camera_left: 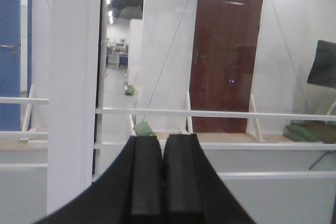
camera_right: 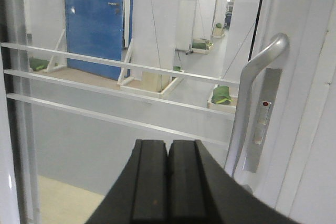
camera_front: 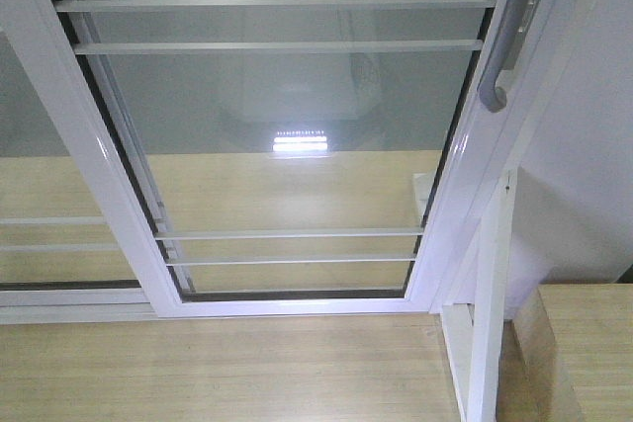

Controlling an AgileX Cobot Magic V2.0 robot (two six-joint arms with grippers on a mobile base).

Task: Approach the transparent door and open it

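Exterior front-facing view showed, from the left, a handleless glass panel (camera_front: 40,195), then the transparent door (camera_front: 297,135) filling the middle. Its curved grey handle (camera_front: 506,37) sat on the right stile, with a slanted white post (camera_front: 492,294) just beside and below it. Wooden floor (camera_front: 218,368) lay on the near side. The left wrist view showed the left hand (camera_left: 163,142) with its fingers pressed flat together, facing thin horizontal bars (camera_left: 210,114). The right wrist view showed the right hand (camera_right: 168,145) likewise closed on itself, near the glass. The handle stood to its right, apart from it.
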